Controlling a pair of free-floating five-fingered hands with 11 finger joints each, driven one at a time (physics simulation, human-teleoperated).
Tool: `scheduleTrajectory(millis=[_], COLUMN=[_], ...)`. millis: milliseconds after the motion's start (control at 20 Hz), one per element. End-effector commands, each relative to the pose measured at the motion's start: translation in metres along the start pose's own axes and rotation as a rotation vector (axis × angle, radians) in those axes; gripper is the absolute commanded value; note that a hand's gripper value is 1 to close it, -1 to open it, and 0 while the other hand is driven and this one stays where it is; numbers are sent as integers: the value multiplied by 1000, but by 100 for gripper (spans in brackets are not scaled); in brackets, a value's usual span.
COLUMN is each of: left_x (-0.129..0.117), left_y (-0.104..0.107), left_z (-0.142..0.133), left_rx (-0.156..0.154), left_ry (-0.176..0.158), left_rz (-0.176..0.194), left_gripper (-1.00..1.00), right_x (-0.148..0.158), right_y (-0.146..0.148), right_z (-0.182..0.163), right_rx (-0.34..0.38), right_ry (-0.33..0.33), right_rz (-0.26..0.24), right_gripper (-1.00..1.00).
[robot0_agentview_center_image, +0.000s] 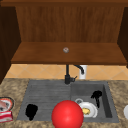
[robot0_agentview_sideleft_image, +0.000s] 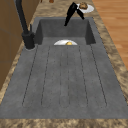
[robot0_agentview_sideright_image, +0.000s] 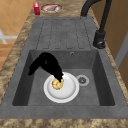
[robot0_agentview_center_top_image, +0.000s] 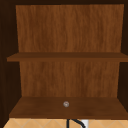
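Right side view: right hand (robot0_agentview_sideright_image: 47, 63) angled down over basin, fingertips above yellow food (robot0_agentview_sideright_image: 57, 84) on white plate (robot0_agentview_sideright_image: 71, 91).

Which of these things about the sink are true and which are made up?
1. The right hand hangs above the yellow food on the white plate in the basin. True.
2. The plate is on the draining board. False: it lies on the basin floor beside the drain.
3. The left hand hangs over the draining board. True.
4. The left hand holds the red ball. False: it holds nothing, and the ball is apart from it.
5. The tap is white. False: it is black.
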Motion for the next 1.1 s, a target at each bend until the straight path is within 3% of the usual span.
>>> scheduleTrajectory(millis=[0, 350, 550, 1050], left_x=[0, 0, 0, 0], left_y=[0, 0, 0, 0], left_z=[0, 0, 0, 0], left_rx=[0, 0, 0, 0], left_ry=[0, 0, 0, 0], left_rz=[0, 0, 0, 0], left_gripper=[0, 0, 0, 0], right_x=[-20, -60, -73, -125], right_y=[7, 11, -4, 4], right_z=[24, 69, 94, 161], right_rx=[-1, -20, -18, -35], right_ry=[-18, -18, -19, -52], right_rz=[-13, -5, 4, -32], right_gripper=[-100, -100, -100, -100])
